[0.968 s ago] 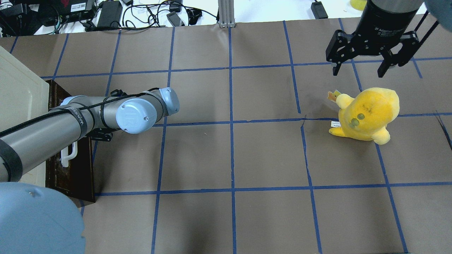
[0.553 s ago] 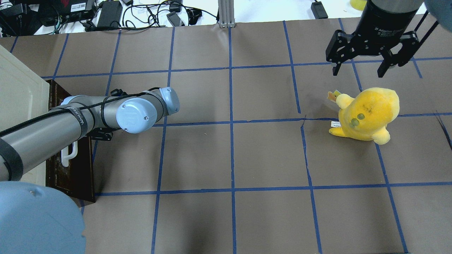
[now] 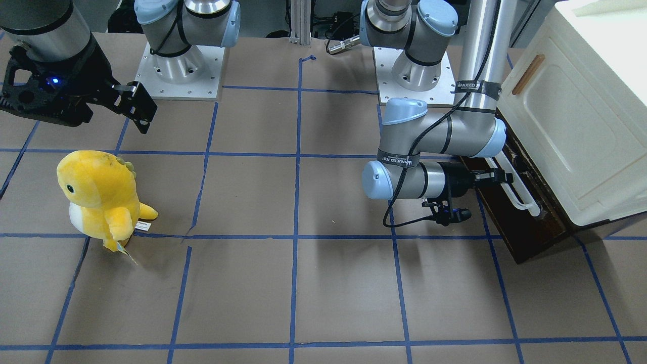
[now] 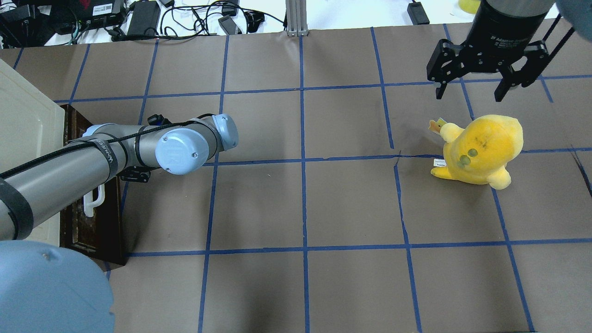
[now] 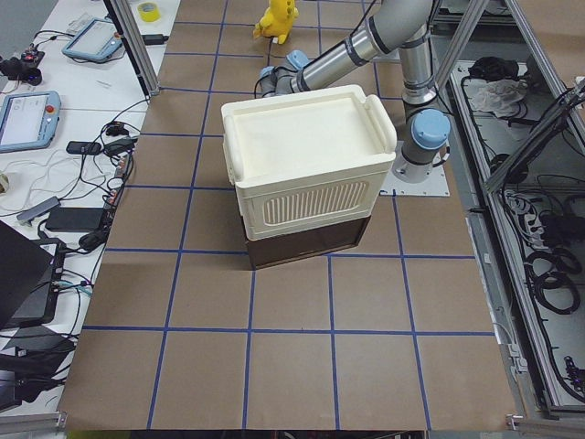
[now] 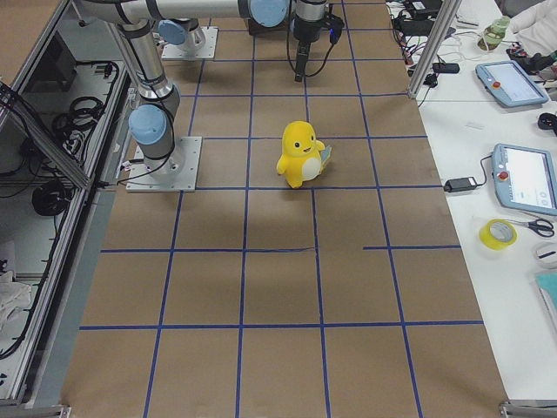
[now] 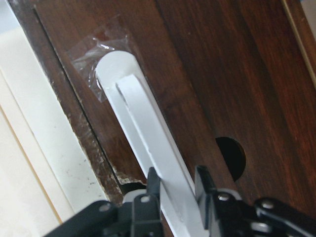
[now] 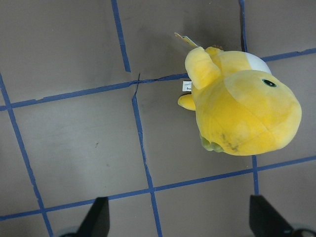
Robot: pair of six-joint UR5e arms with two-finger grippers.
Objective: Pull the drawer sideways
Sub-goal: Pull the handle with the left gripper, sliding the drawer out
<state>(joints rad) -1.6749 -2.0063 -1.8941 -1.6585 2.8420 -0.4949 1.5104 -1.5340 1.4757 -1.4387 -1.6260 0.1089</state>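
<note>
- Left gripper (image 7: 176, 174) clenched on the handle (image 7: 143, 128) of the drawer (image 7: 237, 74).
- Seen from overhead, the drawer sits under the cabinet (image 4: 27, 125), at the table's (image 4: 351, 203) 9 o'clock.
- Right gripper (image 4: 469, 95) spread wide, empty, at 12 o'clock of the plush (image 4: 481, 148).

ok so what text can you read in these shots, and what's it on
"2F Adaptive Gripper": white print on the right gripper's black body, last word faint.
"WANJEED", as far as it reads: black straps around the left arm.
The white tag on the yellow plush toy: too small to read.
Labels on the black devices: too small to read.
The drawer and its white handle: no text.
</note>
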